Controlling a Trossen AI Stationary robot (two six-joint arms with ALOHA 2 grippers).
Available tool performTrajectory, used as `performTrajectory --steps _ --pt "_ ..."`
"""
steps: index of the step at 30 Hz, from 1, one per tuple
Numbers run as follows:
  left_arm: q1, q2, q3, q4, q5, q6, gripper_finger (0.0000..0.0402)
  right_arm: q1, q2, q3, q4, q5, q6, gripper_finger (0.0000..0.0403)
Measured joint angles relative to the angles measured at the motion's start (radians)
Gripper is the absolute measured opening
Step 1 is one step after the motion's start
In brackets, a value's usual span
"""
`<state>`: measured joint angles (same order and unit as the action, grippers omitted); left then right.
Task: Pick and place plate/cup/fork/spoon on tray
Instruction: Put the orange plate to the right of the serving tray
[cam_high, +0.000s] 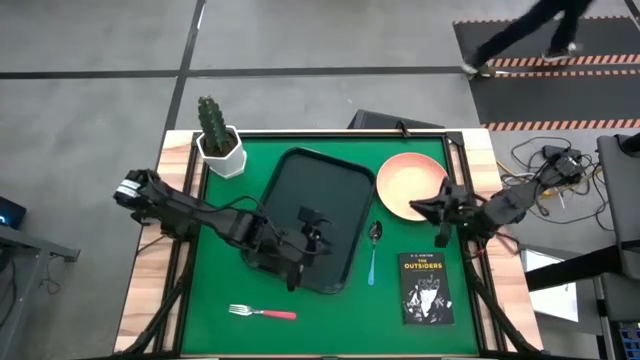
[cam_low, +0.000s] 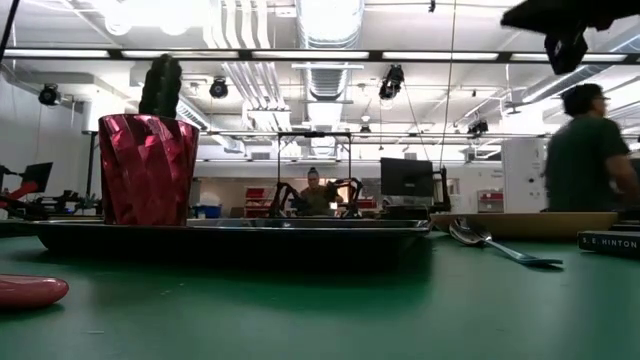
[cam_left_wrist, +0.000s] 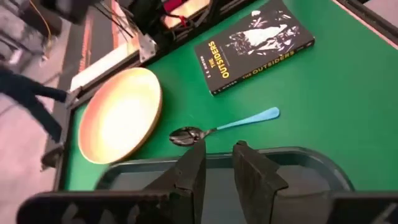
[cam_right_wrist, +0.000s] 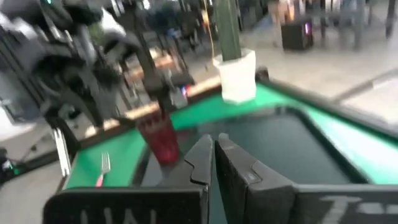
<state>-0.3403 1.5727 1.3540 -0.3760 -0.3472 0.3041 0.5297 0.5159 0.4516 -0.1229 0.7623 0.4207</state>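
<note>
The left gripper (cam_high: 318, 238) hangs over the near half of the tray (cam_high: 290, 180), fingers parted only a little and gripping nothing, with the dark red cup (cam_low: 147, 168) already standing on the tray beside it. The teal-handled spoon (cam_high: 373, 252) lies on the green mat just off the tray's right edge, between tray and book (cam_high: 426, 288), its bowl pointing away from the near edge and its handle toward it. The peach plate (cam_high: 410, 184) sits beyond the spoon, and the right gripper (cam_high: 436, 206) hovers at its near rim, fingers almost closed and empty, making it the closer arm to plate and spoon. The pink-handled fork (cam_high: 262, 312) waits near the mat's front edge, lying crosswise, closer to the left arm.
</note>
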Motion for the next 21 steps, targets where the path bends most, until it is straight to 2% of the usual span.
performTrajectory --steps 5,10,16,21 --pt "0.000 -0.100 -0.106 0.099 0.001 0.024 0.0061 -0.005 0.099 0.023 -0.066 -0.003 0.172 0.0009" --pt "-0.001 -0.218 -0.197 0.122 0.000 -0.019 0.0061 -0.053 0.173 0.102 -0.247 -0.046 0.357 0.0009" --pt "-0.001 -0.318 -0.297 0.135 -0.002 -0.139 0.0061 -0.188 0.282 0.245 -0.474 -0.146 0.454 0.0009" --pt "-0.001 -0.382 -0.334 0.134 -0.002 -0.111 0.0061 -0.356 0.372 0.355 -0.646 -0.299 0.454 0.0009"
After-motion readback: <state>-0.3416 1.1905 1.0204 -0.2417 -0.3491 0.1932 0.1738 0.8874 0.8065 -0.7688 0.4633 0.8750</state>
